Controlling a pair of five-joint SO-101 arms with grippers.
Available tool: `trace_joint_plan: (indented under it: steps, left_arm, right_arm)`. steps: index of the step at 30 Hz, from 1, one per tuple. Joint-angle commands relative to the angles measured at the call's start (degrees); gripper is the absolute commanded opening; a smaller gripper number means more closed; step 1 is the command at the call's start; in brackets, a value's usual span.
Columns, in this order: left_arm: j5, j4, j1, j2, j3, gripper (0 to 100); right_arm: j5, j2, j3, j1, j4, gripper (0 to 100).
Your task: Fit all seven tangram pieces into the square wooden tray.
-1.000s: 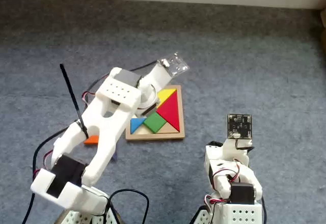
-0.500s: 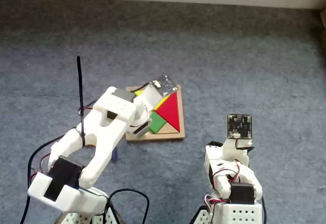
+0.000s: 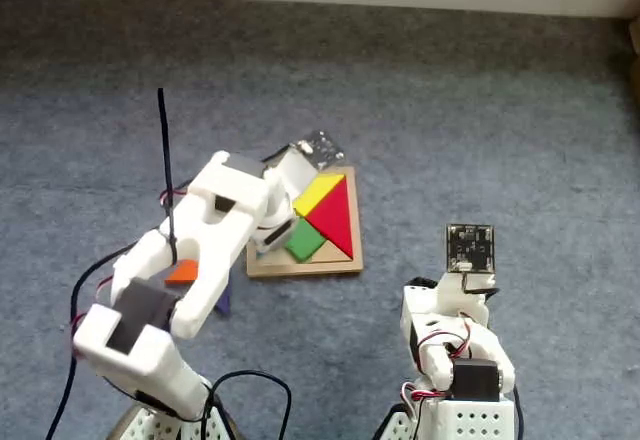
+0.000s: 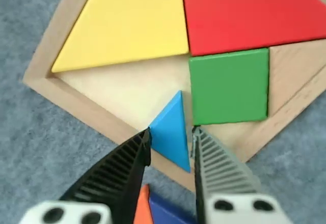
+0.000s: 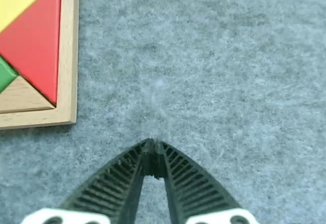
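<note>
The square wooden tray [image 3: 305, 266] lies on the carpet and holds a yellow triangle [image 3: 318, 192], a red triangle [image 3: 335, 218] and a green square [image 3: 303, 242]. In the left wrist view my left gripper [image 4: 170, 135] is low over the tray [image 4: 76, 107]. Its jaws are closing around a small blue triangle [image 4: 173, 132], whose upper tip lies over the tray's floor beside the green square [image 4: 229, 84]. An orange piece [image 3: 182, 272] and a dark blue piece [image 3: 222, 300] lie on the carpet left of the tray. My right gripper [image 5: 153, 158] is shut over bare carpet, right of the tray [image 5: 69, 56].
Grey carpet covers the whole table. The right arm [image 3: 455, 360] stands folded by its base at the front right. A black cable [image 3: 165, 160] sticks up from the left arm. There is free carpet behind and to the right of the tray.
The left arm has drawn back a little and come down over the tray's near left corner, now covering the blue triangle in the high view. The right arm has not moved.
</note>
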Motion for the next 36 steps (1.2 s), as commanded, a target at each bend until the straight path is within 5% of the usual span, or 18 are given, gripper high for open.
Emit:
trace_joint_plan:
  steps: [1,30,36]
  left_arm:
    - [-0.44,5.36,-0.48,6.11,-6.90,9]
    - [2.81,12.84,-6.55,7.78,-23.34,7]
    - [7.21,12.40,-4.79,8.13,-23.25,18]
  right_arm:
    - [-0.18,-0.57,8.13,0.84,-0.75,1.8]
    - [-0.18,-0.57,8.13,0.84,-0.75,1.8]
    - [-0.18,-0.57,8.13,0.84,-0.75,1.8]
